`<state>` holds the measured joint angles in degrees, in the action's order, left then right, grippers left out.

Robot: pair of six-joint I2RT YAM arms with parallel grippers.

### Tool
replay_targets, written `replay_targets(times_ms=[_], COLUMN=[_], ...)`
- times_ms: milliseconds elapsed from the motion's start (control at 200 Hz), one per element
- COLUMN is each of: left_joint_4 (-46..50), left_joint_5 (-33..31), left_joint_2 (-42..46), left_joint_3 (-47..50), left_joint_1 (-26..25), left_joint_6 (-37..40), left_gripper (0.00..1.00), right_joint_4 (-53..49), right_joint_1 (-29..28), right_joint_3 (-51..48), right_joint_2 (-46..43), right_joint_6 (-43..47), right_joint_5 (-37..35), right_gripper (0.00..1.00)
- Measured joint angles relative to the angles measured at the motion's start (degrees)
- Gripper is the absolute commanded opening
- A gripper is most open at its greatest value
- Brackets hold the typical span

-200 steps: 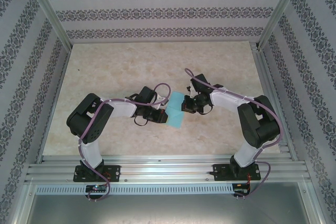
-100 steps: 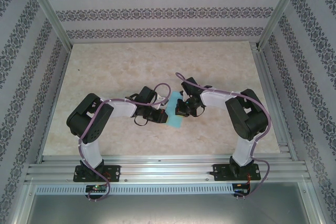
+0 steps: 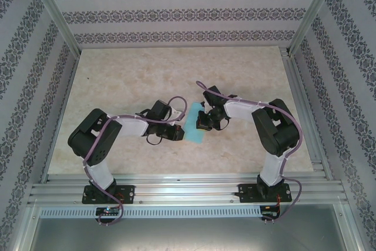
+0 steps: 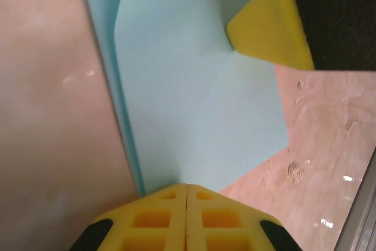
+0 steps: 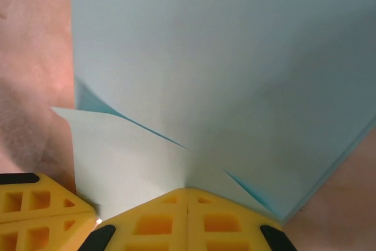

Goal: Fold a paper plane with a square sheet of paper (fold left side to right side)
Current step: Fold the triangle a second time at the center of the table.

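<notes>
In the overhead view, the thin light-blue square sheet of paper (image 3: 194, 130) lies on the pale marbled table (image 3: 129, 80) just below the frame's centre; it looks narrower than a square, so you are probably past laying the left side over and are now setting that fold. The left gripper (image 3: 181, 133) meets its left edge and the right gripper (image 3: 201, 123) sits on its upper right part; the jaws are too small to read here.

In the left wrist view, the sheet (image 4: 188, 98) runs from the top of the frame down to your own yellow fingers; the left gripper (image 4: 187, 195) has its jaws pressed together, tips at the paper's near corner. A doubled edge shows at the left, and creases meet under the right gripper's yellow fingertip (image 4: 267, 27), upper right.

In the right wrist view, paper (image 5: 235, 57) covers most of the frame; the right gripper (image 5: 187, 201) is also closed, with folds converging at its tips; I cannot tell whether a layer is nipped. The left fingers (image 5: 35, 207) sit lower left.

Next, you need one tip anchoring while the other presses along the crease, edges kept aligned.
</notes>
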<state>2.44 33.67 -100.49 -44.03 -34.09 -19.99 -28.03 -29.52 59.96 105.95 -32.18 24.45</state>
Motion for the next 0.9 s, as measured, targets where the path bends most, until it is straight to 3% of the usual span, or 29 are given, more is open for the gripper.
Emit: replay_targets(times_ms=[435, 899], left_joint_4=[1.8, 1.4], left_joint_5=[0.9, 7.2], left_joint_2=[3.9, 3.1], left_joint_3=[3.5, -0.7], left_joint_1=[2.6, 2.8], left_joint_6=[-2.4, -8.3], left_gripper=[0.04, 0.0], right_joint_4=[-0.8, -0.8], right_joint_1=[0.8, 0.8], right_joint_3=[0.2, 0.2], right_joint_2=[0.0, 0.0], right_joint_6=[0.7, 0.7], right_joint_5=[-0.2, -0.2], right_gripper=[0.03, 0.03])
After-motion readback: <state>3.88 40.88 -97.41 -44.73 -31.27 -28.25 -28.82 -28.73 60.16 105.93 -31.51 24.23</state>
